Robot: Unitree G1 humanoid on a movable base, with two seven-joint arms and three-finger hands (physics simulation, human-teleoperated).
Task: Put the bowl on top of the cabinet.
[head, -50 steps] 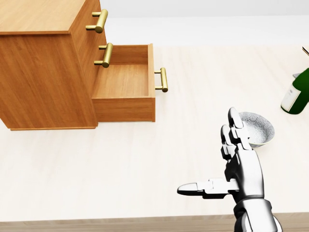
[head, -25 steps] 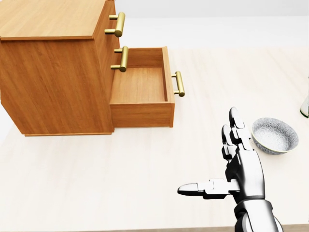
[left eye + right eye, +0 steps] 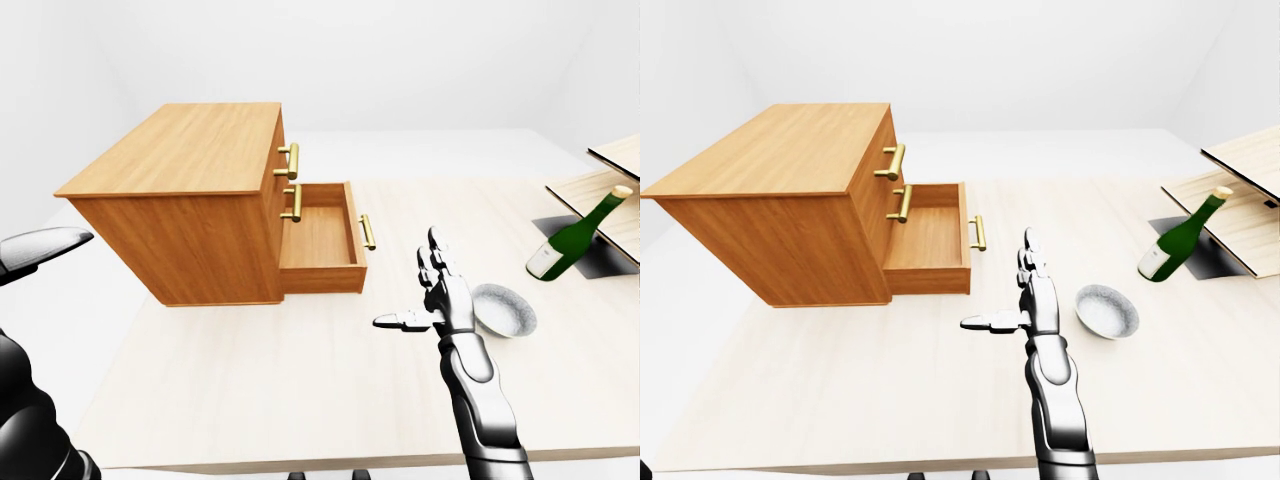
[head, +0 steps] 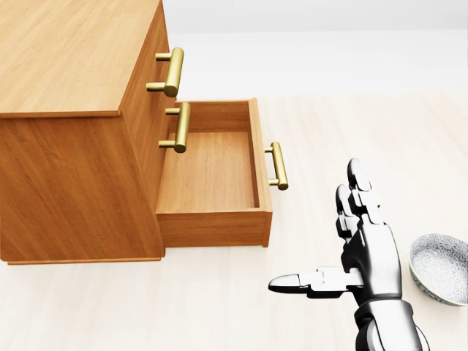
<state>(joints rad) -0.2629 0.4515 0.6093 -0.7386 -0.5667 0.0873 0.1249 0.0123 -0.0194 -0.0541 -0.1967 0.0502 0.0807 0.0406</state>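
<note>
Nearest, at the left edge of the left-eye view only, a white fingertip of the left robot hand (image 3: 42, 249) juts in; whether its grip is wide or narrow cannot be told. The right robot hand (image 4: 370, 257) is raised above the pale desk (image 3: 880, 385), spread wide and holding nothing, fingers straight up and thumb out to the view's left.

Just to its right the speckled grey bowl (image 3: 1106, 311) sits upright on the desk, apart from the fingers. The head view cuts it at the right edge.

Farther on stands the wooden cabinet (image 3: 780, 152), its lower drawer (image 4: 208, 174) pulled open, with brass bar handles.

The eye views alone show, at far right, a green wine bottle (image 3: 1178, 242) tilted on a dark mat (image 3: 1212, 260) against slanted wooden boards (image 3: 1245, 225). Its pale label is too small to read.
</note>
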